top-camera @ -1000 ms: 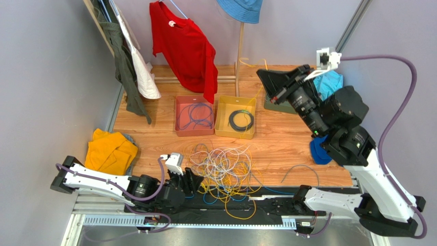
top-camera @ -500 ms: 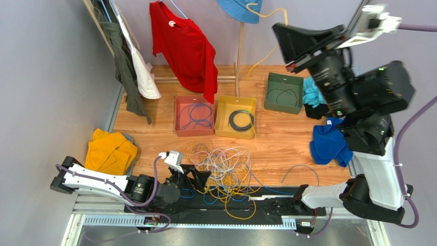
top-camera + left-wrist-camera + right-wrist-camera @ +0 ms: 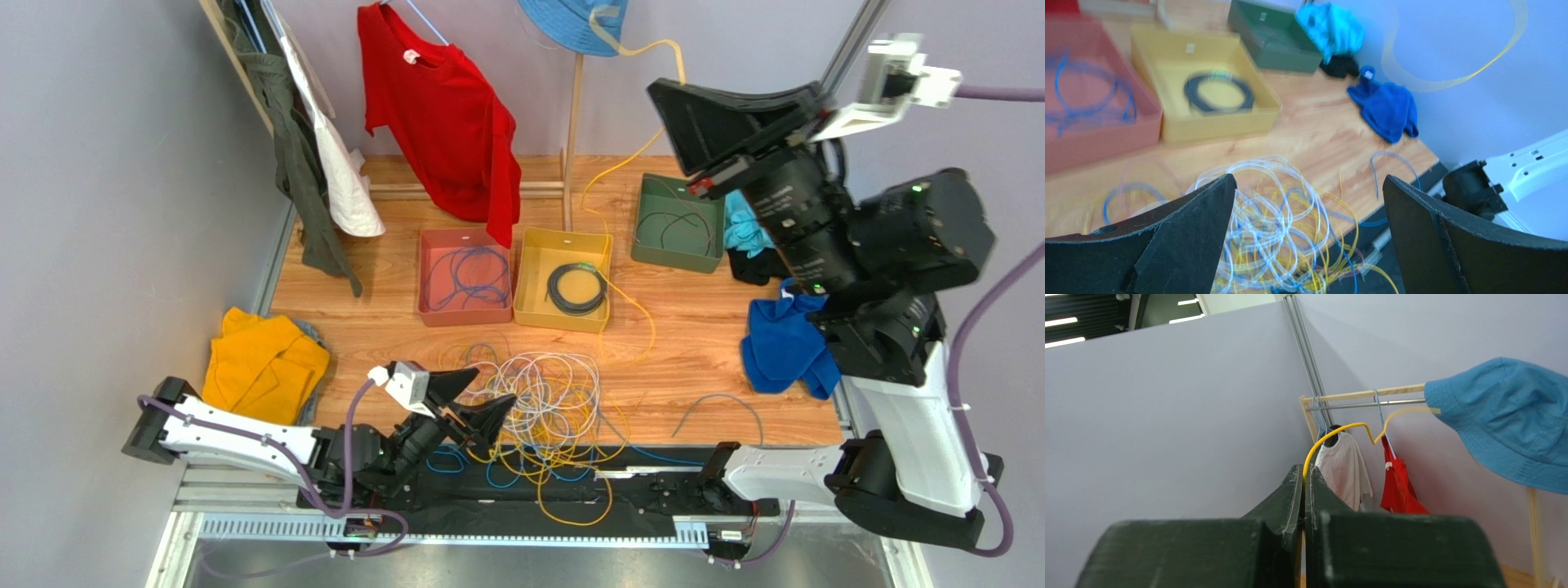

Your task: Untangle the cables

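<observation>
The cables (image 3: 540,410) lie as a tangle of white-grey, yellow and blue loops at the table's near edge. My left gripper (image 3: 491,390) is open and empty at the tangle's left side. In the left wrist view the tangle (image 3: 1278,226) lies blurred below and between its spread fingers (image 3: 1186,239), with the left gripper (image 3: 1308,180) above it. My right gripper (image 3: 656,88) is raised high at the back right, shut on a yellow cable (image 3: 613,184) that hangs down clear of the pile. The right wrist view shows the right gripper (image 3: 1303,468) pinching that yellow cable (image 3: 1333,432).
A red tray (image 3: 426,276) holds a blue cable, a yellow tray (image 3: 528,288) a black coil, a green tray (image 3: 646,221) a thin cable. A blue cloth (image 3: 785,349) lies right, an orange cloth (image 3: 264,361) left. A red shirt (image 3: 448,110) and blue hat (image 3: 577,22) hang behind.
My right gripper has risen from above the green tray to high at the back right, lifting the yellow cable higher. My left gripper has lifted and moved right toward the tangle.
</observation>
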Controlling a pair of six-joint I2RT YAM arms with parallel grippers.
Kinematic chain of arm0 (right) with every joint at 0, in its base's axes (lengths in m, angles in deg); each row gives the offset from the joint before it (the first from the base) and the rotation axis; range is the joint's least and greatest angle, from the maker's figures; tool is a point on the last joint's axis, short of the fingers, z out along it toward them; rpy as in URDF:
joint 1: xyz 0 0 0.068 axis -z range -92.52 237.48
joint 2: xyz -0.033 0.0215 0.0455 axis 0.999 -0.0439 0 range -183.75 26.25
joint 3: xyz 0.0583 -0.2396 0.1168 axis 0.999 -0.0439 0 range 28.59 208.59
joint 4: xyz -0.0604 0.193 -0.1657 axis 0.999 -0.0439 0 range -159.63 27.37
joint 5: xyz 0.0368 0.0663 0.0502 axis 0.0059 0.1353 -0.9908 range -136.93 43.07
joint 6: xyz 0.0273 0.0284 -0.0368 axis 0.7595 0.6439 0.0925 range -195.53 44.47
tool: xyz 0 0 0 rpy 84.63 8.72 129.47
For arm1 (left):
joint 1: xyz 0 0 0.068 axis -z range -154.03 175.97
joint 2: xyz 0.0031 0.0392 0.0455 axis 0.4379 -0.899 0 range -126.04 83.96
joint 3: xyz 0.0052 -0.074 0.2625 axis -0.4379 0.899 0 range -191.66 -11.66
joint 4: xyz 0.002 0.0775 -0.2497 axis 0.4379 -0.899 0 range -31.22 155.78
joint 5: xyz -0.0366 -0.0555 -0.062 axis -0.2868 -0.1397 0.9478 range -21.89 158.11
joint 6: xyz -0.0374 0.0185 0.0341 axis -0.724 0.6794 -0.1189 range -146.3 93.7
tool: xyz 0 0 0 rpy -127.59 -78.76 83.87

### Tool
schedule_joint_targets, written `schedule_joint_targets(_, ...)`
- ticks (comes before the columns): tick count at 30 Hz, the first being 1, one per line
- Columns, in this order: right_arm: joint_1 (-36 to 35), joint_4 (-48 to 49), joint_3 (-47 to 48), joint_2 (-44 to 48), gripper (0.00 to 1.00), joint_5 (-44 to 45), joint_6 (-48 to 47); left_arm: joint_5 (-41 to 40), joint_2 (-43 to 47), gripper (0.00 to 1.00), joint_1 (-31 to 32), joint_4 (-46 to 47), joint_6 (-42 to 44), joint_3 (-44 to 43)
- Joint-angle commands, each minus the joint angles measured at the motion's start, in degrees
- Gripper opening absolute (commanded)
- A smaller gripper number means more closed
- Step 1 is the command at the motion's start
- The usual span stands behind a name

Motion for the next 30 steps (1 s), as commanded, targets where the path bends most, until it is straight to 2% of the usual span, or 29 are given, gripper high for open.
schedule_joint_targets(1, 0.1, -1.8, -1.2, -0.6, 0.00, -2.4, 2.6, 8.8, -8.4, 0.99, 0.2, 31.9, 27.2, -0.2)
schedule_joint_targets(3, 0.0, -2.5, -0.9, -0.9, 0.00, -2.7, 3.5, 9.8, -16.1, 0.99, 0.2, 32.4, 33.4, -3.7)
schedule_joint_targets(5, 0.1, -3.3, -0.3, -1.4, 0.00, -2.6, 3.9, 9.2, -21.1, 0.99, 0.2, 32.5, 35.8, -8.6)
schedule_joint_targets(7, 0.1, -4.1, -0.6, -1.7, 0.00, -1.8, 3.1, 9.3, -25.9, 0.99, 0.2, 32.1, 35.5, -11.5)
schedule_joint_targets(9, 0.0, -4.1, -2.0, -2.1, 0.00, -0.1, 1.9, 9.4, -26.7, 0.99, 0.3, 28.5, 30.5, -11.7)
schedule_joint_targets(10, 0.0, -4.1, -2.4, -2.3, 0.00, 1.7, 0.2, 9.5, -25.9, 0.99, 0.3, 25.8, 27.6, -11.6)
schedule_joint_targets(11, 0.1, -4.2, -2.6, -2.7, 0.00, 2.5, -0.9, 9.9, -23.4, 0.97, 0.3, 22.6, 21.2, -11.3)
schedule_joint_targets(13, 0.3, -4.1, -2.1, -4.2, 0.00, 4.7, -4.4, 10.8, -19.8, 0.94, 0.3, 9.5, 13.4, -10.4)
schedule_joint_targets(14, 0.6, -3.8, -1.9, -4.7, 0.00, 5.3, -5.2, 11.0, -15.7, 0.90, 0.3, 1.1, 5.4, -9.9)
schedule_joint_targets(17, 2.4, -1.8, -1.3, -6.8, 0.00, 5.2, -6.6, 11.9, -6.8, 0.83, 0.3, -8.5, -6.5, -4.9)
schedule_joint_targets(19, 4.3, -0.8, -0.8, -8.8, 0.00, 4.5, -6.4, 12.2, -2.3, 0.79, 0.3, -12.9, -11.6, -0.3)
schedule_joint_targets(20, 5.0, -0.3, -0.8, -9.4, 0.00, 4.3, -6.2, 11.9, 1.9, 0.77, 0.3, -19.1, -17.3, 0.8)
schedule_joint_targets(23, 8.0, 1.4, -1.3, -11.7, 0.00, 3.3, -5.3, 12.0, 8.6, 0.73, 0.4, -28.5, -24.1, 3.4)
schedule_joint_targets(26, 11.6, 4.4, -3.0, -14.1, 0.00, 2.5, -4.4, 12.2, 12.6, 0.72, 0.4, -32.2, -25.1, 4.4)
schedule_joint_targets(30, 16.6, 6.0, -3.3, -17.2, 0.00, 0.7, -1.8, 10.9, 13.2, 0.74, 0.4, -35.6, -25.1, 3.2)
